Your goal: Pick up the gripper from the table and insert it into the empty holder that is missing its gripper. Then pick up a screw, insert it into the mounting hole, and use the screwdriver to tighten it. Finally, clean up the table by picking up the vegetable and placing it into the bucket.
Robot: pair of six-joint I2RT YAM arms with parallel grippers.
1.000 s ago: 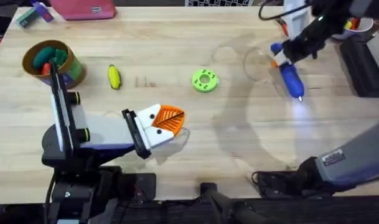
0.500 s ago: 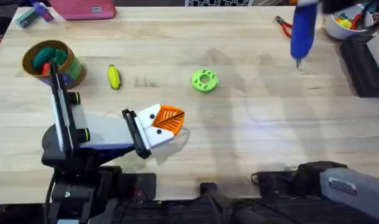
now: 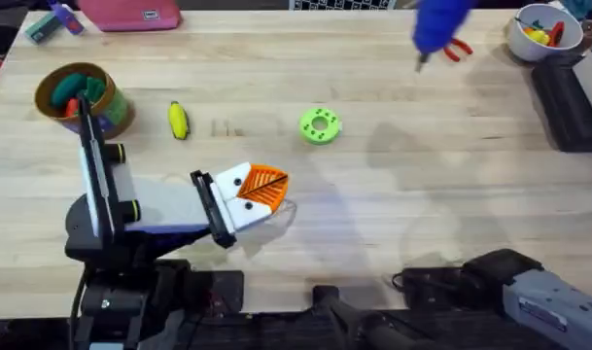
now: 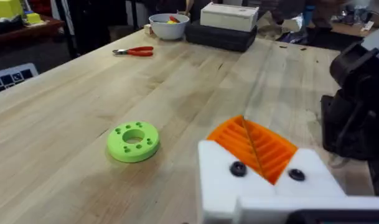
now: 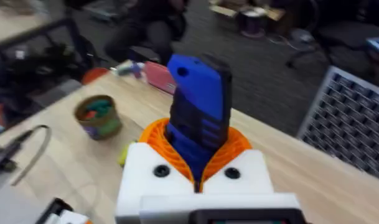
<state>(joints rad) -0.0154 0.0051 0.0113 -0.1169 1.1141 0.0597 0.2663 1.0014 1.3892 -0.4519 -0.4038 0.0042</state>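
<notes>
Between the right tool's [image 5: 198, 163] orange pads, the unlabelled blue screwdriver [image 5: 198, 112], clamped; left tool [image 4: 254, 158] together

Bright even light, blurred screwdriver [image 3: 441, 24]

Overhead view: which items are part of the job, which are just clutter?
Job:
blue pen-shaped screwdriver, clamped in the right gripper
small yellow toy vegetable with a green end
round can-like bucket with a tan rim
left gripper, orange ribbed pads on white blocks

Lying about:
green plastic ring with holes
red-handled pliers
white bowl
pink pouch
</notes>
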